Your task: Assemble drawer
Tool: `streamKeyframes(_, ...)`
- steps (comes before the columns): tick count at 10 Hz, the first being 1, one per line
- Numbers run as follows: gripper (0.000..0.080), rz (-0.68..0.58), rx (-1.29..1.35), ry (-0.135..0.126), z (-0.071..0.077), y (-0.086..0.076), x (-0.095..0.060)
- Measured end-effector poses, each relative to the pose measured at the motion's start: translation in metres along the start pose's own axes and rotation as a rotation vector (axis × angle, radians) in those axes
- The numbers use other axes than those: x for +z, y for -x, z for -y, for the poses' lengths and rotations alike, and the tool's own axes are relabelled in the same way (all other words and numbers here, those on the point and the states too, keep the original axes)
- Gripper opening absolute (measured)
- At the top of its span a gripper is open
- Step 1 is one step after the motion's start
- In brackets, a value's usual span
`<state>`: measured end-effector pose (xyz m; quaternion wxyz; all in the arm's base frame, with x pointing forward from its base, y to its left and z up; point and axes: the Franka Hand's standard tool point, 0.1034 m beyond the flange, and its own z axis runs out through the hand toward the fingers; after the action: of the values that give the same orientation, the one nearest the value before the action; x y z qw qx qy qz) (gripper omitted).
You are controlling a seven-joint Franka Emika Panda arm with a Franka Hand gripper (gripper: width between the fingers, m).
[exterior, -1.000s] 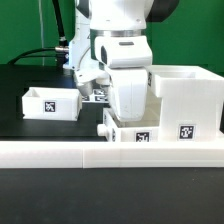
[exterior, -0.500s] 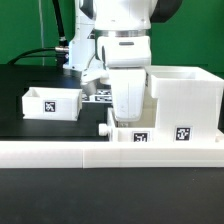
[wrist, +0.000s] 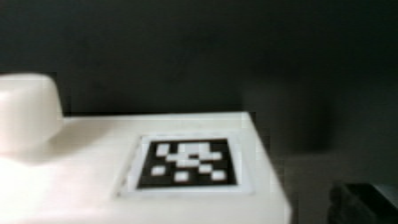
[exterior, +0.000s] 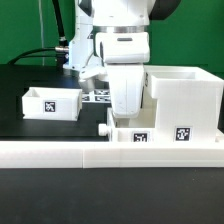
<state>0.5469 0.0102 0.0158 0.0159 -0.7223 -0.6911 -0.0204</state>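
A small white drawer box (exterior: 135, 133) with a side knob (exterior: 107, 128) rests flat just behind the front rail, against the big boxy housing (exterior: 185, 98). My gripper (exterior: 126, 118) hangs right over this box, and its fingertips are hidden behind the box in the exterior view. In the wrist view the box's tagged face (wrist: 187, 160) and its knob (wrist: 27, 110) take up the lower left. One dark finger (wrist: 368, 203) stands apart from the box edge, with a dark gap between. A second small box (exterior: 50, 102) sits on the exterior view's left.
The long low white rail (exterior: 60, 150) runs across the front of the table. The marker board (exterior: 99, 96) lies behind the arm. Black cables (exterior: 40, 52) run at the back on the exterior view's left.
The small box under my gripper was already lying flat a second ago. It still lies flat behind the rail. The hand has barely moved since half a second ago.
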Motion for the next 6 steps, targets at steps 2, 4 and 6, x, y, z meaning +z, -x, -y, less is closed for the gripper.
streamKeyframes(2, 0.0646, 0.008, 0.0, 0.013, -0.003, 0.001, -0.017)
streamKeyframes(4, 0.0649, 0.023, 0.004, 0.007, -0.008, 0.006, -0.039)
streamKeyframes(6, 0.0649, 0.033, 0.0, 0.007, -0.015, 0.025, -0.049)
